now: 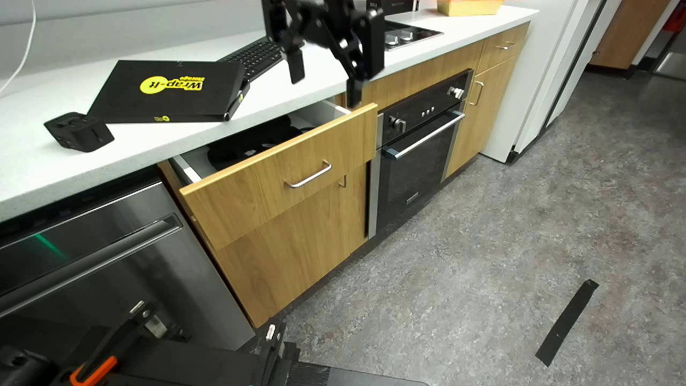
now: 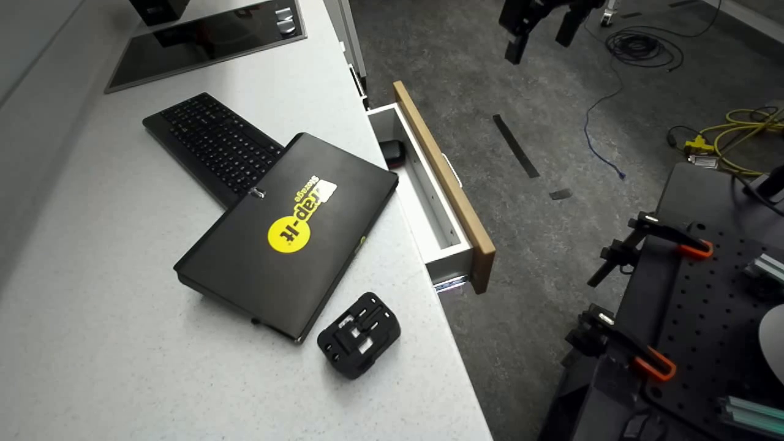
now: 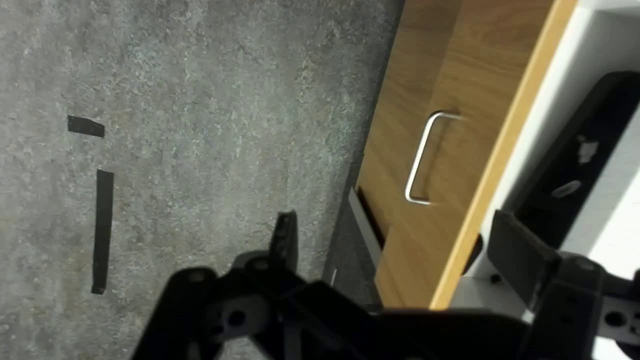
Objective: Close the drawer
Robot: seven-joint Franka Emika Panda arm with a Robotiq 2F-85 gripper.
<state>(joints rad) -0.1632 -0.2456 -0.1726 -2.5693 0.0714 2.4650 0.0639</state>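
Note:
The drawer [image 1: 252, 206] is pulled out from under the counter in both exterior views. Its light wood front has a slim silver bar handle [image 1: 310, 176]. In an exterior view I look down into its white inside [image 2: 422, 202]. Dark items lie in it. My gripper [image 1: 325, 80] is open and empty, fingers pointing down, above the drawer's oven-side end. It also shows high up in an exterior view [image 2: 542, 44]. In the wrist view the drawer front [image 3: 487, 90] and its top edge lie between and beyond the open fingers [image 3: 395, 225], apart from them.
The white counter [image 1: 43, 177] bears a black box [image 1: 166, 94], a keyboard [image 2: 214, 141] and a black adapter [image 2: 359, 335]. A black oven [image 1: 423, 155] and a steel appliance [image 1: 107, 268] flank the drawer. A black stand [image 2: 692, 294] with orange-handled clamps stands opposite.

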